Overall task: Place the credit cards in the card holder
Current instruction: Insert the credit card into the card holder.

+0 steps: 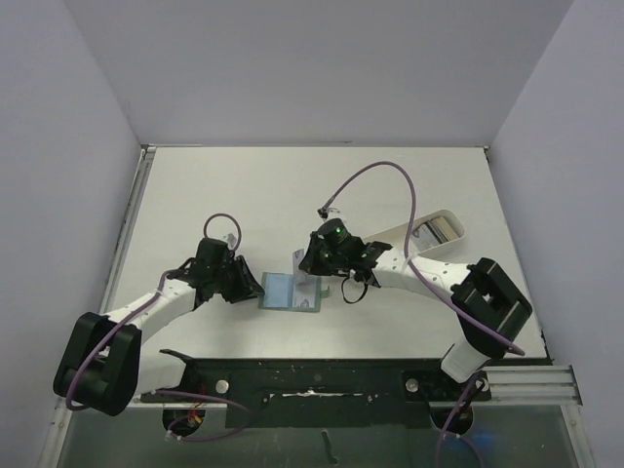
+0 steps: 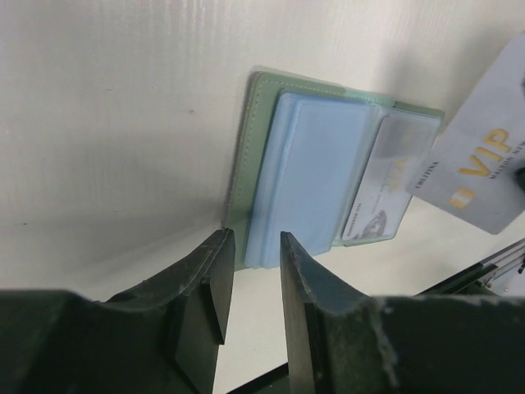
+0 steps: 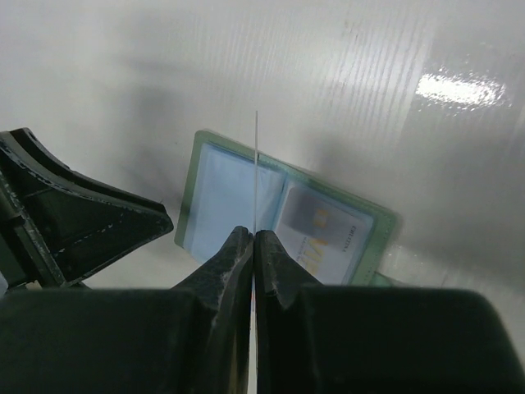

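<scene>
The card holder (image 1: 289, 291) lies open on the table, green-rimmed with a pale blue inside (image 2: 308, 172). One pale card (image 3: 324, 234) sits in its right-hand pocket. My right gripper (image 3: 253, 235) is shut on a silvery credit card marked VIP (image 2: 476, 164). It holds the card upright and edge-on above the holder's middle fold (image 3: 256, 156). My left gripper (image 2: 256, 238) is low at the holder's left edge. Its jaws stand apart with nothing between them, the tips just short of the holder's rim.
A long white oval tray (image 1: 458, 220) lies at the right behind the right arm, with further cards (image 1: 436, 230) in it. The left gripper's finger (image 3: 82, 213) shows close beside the holder in the right wrist view. Grey walls enclose the table on three sides.
</scene>
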Tool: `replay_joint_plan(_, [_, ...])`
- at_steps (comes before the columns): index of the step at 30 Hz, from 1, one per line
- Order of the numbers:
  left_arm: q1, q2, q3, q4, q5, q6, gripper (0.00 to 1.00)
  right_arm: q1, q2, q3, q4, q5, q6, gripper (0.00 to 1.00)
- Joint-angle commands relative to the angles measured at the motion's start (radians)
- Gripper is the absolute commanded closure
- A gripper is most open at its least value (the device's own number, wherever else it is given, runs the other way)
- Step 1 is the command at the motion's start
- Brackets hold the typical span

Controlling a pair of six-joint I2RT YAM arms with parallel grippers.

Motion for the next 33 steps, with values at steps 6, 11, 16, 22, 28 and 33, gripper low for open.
replay_joint_plan(6, [-0.004, 0.021, 0.010, 0.037, 0.023, 0.021, 0.85, 0.016, 0.060, 0.058, 0.043, -0.055, 0.044, 1.00])
replay_joint_plan(11, [-0.045, 0.046, 0.008, 0.029, 0.006, 0.020, 0.93, 0.016, 0.050, 0.027, 0.025, -0.072, 0.041, 0.99])
replay_joint_plan(16, [-0.070, 0.054, -0.010, 0.046, -0.006, -0.003, 0.97, 0.016, 0.026, 0.000, 0.023, -0.072, 0.040, 0.98])
replay_joint_plan(22, [-0.080, 0.061, -0.041, 0.087, 0.011, -0.035, 0.98, 0.016, 0.033, 0.005, -0.001, -0.083, 0.025, 0.98])
replay_joint_plan(28, [-0.081, 0.043, -0.049, 0.087, -0.007, -0.043, 0.98, 0.006, 0.039, -0.016, 0.054, -0.151, 0.035, 0.98])
replay_joint_plan(33, [-0.081, 0.038, -0.051, 0.079, -0.015, -0.043, 0.98, -0.008, 0.047, -0.028, 0.069, -0.176, 0.047, 0.97])
